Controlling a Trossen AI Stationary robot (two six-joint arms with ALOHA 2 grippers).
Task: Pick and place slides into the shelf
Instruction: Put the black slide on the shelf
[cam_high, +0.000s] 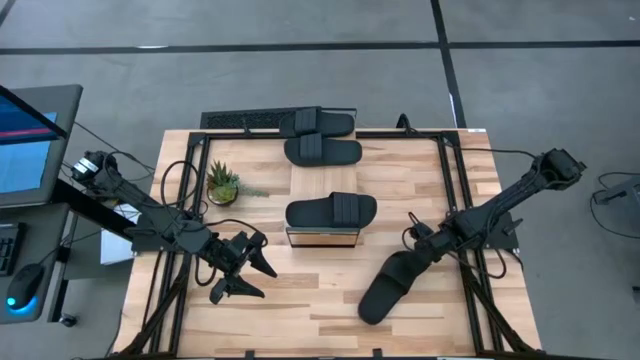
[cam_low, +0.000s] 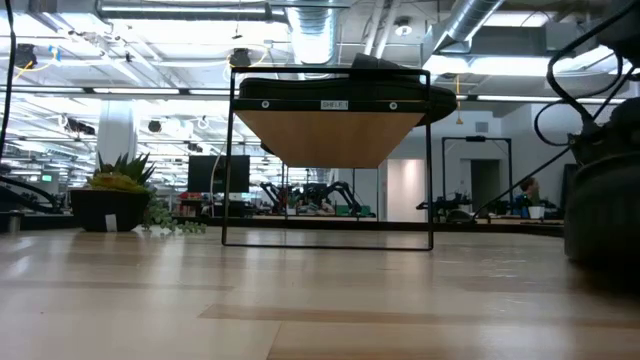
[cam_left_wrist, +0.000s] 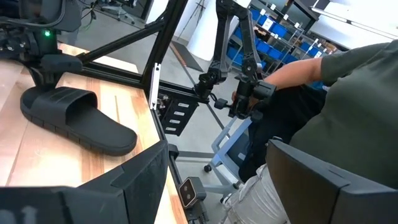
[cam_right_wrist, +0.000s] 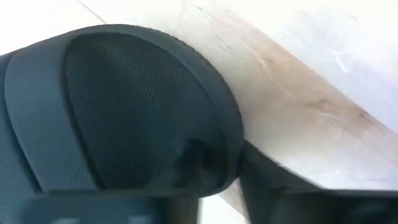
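Note:
Four black slides show in the high view. Three lie on the shelf (cam_high: 322, 180): two at its far end (cam_high: 318, 122) (cam_high: 322, 152) and one near its near end (cam_high: 331, 211). The shelf is a light wood plank on a thin black frame (cam_low: 330, 130), standing on the table's middle. The fourth slide (cam_high: 388, 287) lies on the table to the shelf's right, sole down. My right gripper (cam_high: 418, 250) is shut on its far end. My left gripper (cam_high: 243, 272) is open over the table, left of the shelf's near end. My right gripper holds the fourth slide by its rounded end (cam_right_wrist: 217, 124) nearest the strap, at the far right of the slide. The rim sits between the two fingers (cam_right_wrist: 273, 193). The fingers come slanting down from the table's right. The slide seems to lie flat on the table (cam_left_wrist: 81, 121).
A small potted plant (cam_high: 222, 185) stands left of the shelf. A black frame (cam_high: 455, 200) runs around the tabletop, and cables trail along both sides. A person in a green shirt (cam_left_wrist: 348, 106) sits beyond the table's near edge. Bare wood lies along the near edge (cam_high: 300, 320).

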